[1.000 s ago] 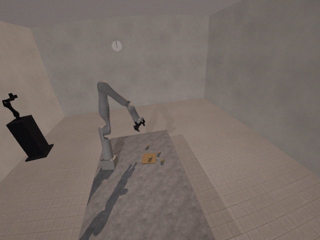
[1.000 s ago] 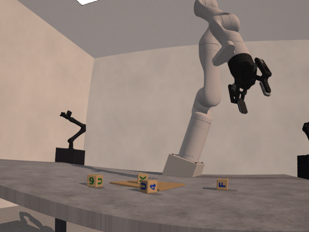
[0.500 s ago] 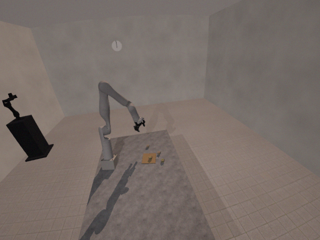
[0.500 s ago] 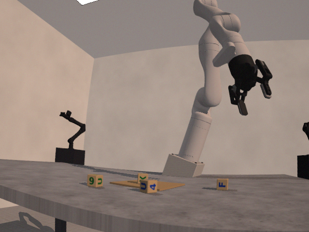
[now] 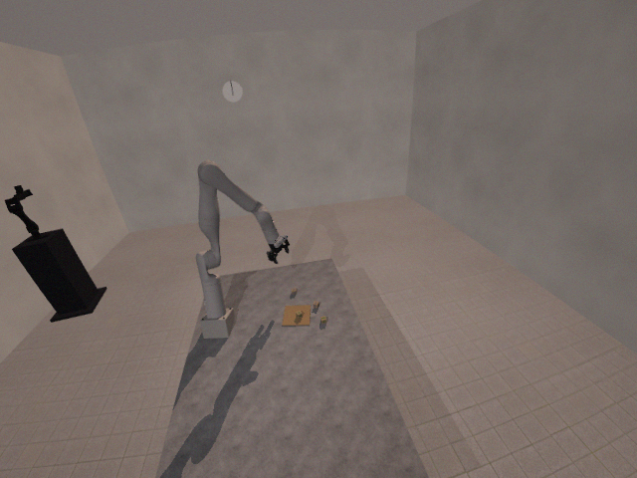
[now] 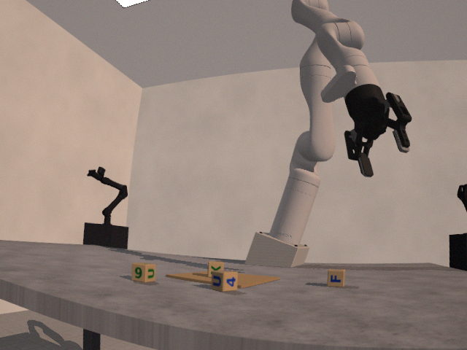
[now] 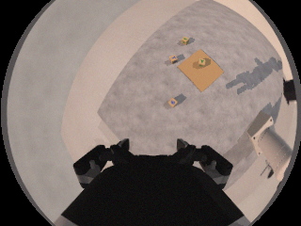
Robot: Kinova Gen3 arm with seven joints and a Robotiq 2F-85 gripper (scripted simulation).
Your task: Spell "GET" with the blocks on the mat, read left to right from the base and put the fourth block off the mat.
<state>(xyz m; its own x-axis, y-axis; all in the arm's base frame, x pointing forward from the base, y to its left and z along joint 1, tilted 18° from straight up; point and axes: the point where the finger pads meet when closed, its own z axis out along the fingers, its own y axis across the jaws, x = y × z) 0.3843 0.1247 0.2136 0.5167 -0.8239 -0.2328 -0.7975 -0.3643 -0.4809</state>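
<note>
A tan mat [image 6: 226, 278] lies flat on the grey table; it also shows in the top view [image 5: 296, 315] and in the wrist view [image 7: 201, 70]. One block with a green K on its side [image 6: 215, 268] stands on the mat. A block showing U and 4 [image 6: 225, 281] sits just off the mat's edge. A block showing 9 and U [image 6: 143, 272] lies off the mat to one side. A block showing F [image 6: 336, 278] lies apart on the other side. The top faces are too small to read. My gripper [image 6: 384, 158] is open and empty, high above the table, away from all blocks.
The arm's base [image 6: 276, 254] stands on the table behind the mat. A black pedestal with a small dark arm [image 6: 106, 222] stands off the table. The table's curved front edge [image 6: 188, 331] is near the exterior camera.
</note>
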